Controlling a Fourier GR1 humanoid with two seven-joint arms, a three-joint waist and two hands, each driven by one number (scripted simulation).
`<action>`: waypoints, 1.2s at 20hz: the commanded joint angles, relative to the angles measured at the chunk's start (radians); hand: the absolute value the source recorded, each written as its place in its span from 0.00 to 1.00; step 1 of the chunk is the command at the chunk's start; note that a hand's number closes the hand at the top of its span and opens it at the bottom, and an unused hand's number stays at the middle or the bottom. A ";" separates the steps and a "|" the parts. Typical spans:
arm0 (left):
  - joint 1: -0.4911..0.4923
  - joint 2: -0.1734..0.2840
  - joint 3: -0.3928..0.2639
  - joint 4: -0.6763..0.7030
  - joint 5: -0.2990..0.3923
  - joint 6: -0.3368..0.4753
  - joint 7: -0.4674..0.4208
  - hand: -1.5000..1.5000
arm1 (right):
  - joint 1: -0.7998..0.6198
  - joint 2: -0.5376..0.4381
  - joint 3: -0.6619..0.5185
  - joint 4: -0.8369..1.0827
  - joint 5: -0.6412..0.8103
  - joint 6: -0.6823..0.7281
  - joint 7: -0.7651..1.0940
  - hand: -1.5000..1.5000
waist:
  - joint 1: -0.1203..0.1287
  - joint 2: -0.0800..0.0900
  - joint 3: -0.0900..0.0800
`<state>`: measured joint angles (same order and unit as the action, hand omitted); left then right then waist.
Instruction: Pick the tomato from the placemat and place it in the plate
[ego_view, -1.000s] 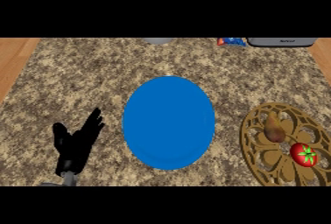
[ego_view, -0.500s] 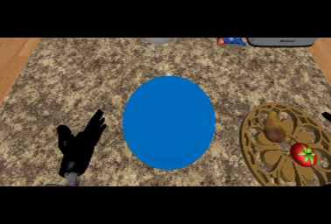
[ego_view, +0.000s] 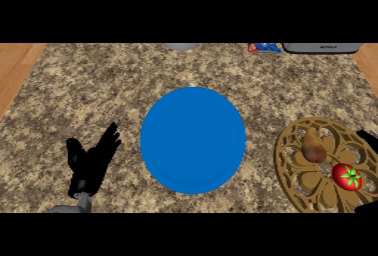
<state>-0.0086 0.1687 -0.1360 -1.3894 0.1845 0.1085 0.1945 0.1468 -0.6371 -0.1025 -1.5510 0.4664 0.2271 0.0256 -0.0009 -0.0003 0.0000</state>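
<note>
A red tomato (ego_view: 348, 177) with a green stalk lies on the round brown openwork placemat (ego_view: 295, 165) at the right. The big blue plate (ego_view: 193, 140) sits in the counter's middle with nothing on it. My left hand (ego_view: 90, 162) rests open at the lower left, fingers pointing up, a short way left of the plate. A small black part of my right hand (ego_view: 368, 140) shows at the right edge, over the placemat's far rim and above the tomato, not touching it. Most of that hand is out of view.
A brown pear-shaped item (ego_view: 314, 146) lies on the placemat beside the tomato. Along the counter's back edge stand a grey bowl-like object (ego_view: 181, 46), a blue and red packet (ego_view: 264, 47) and a grey appliance (ego_view: 319, 47). Wood (ego_view: 18, 65) borders the counter on the left.
My right hand has come into view at the right edge over the placemat's rim. The left hand has hardly moved. The tomato lies where it was.
</note>
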 joint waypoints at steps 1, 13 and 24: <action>-0.002 -0.026 0.017 0.052 -0.023 -0.033 -0.042 0.50 | -0.024 0.034 -0.030 0.017 0.058 0.048 0.000 0.00 | -0.001 0.000 0.000; 0.035 -0.013 0.053 -0.013 -0.034 -0.057 -0.014 0.50 | -0.151 0.043 0.050 0.216 0.235 0.062 -0.132 1.00 | 0.007 0.001 0.000; 0.028 -0.055 0.054 -0.033 -0.067 -0.057 0.007 0.50 | -0.085 0.139 -0.004 0.191 0.344 -0.166 -0.238 1.00 | -0.002 -0.001 0.000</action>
<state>0.0087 0.1163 -0.0882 -1.4277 0.1188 0.0637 0.2207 0.0276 -0.5201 -0.0878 -1.3169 0.7920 0.1361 -0.1832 -0.0009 -0.0019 -0.0027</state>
